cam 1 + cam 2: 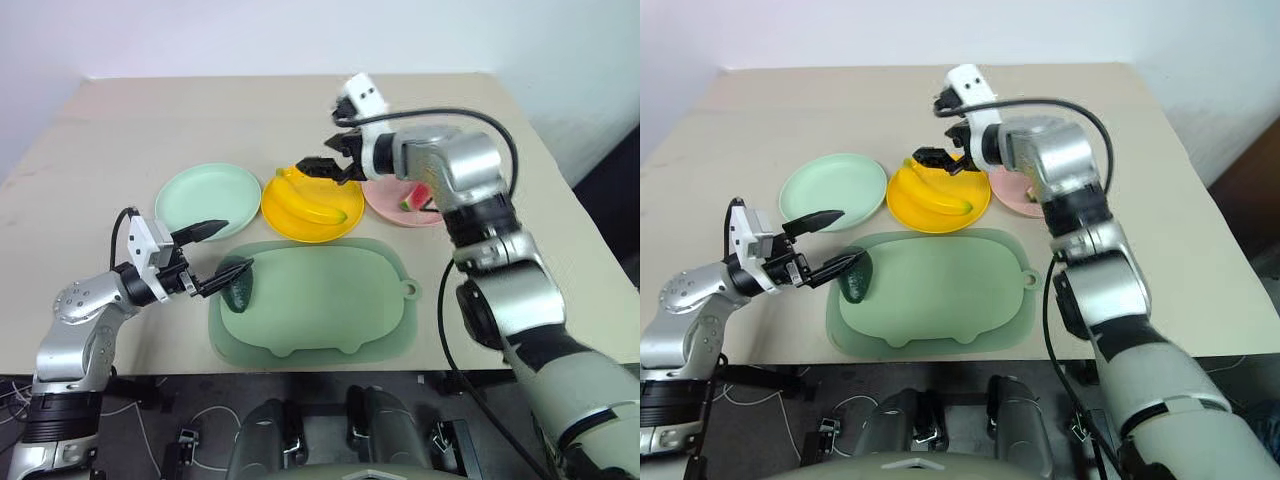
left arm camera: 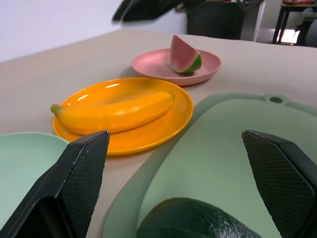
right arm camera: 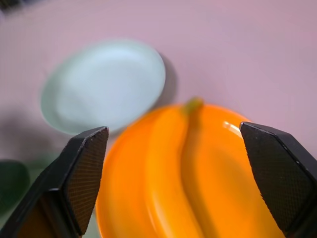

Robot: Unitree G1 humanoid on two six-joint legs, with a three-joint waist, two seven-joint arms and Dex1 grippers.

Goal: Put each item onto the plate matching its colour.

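Closest in, sage mat [image 1: 330, 300] w/ avocado [image 1: 240, 285] on its left edge, sitting below left claw's [image 1: 222, 254] wide-open fingers, not gripped. Right claw [image 1: 336, 155] hangs just above yellow plate [image 1: 278, 212], spread wide, holding nothing. Banana [image 1: 310, 205] lies on yellow plate, long axis diagonal, stem toward far-left rim. Watermelon [image 2: 184, 54] stands on pink plate [image 2: 153, 62], rind down. Green plate [image 1: 208, 195] has nothing on it.

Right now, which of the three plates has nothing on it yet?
The green plate, at the left end of the row. The yellow plate holds the banana, and the pink plate holds the watermelon wedge.
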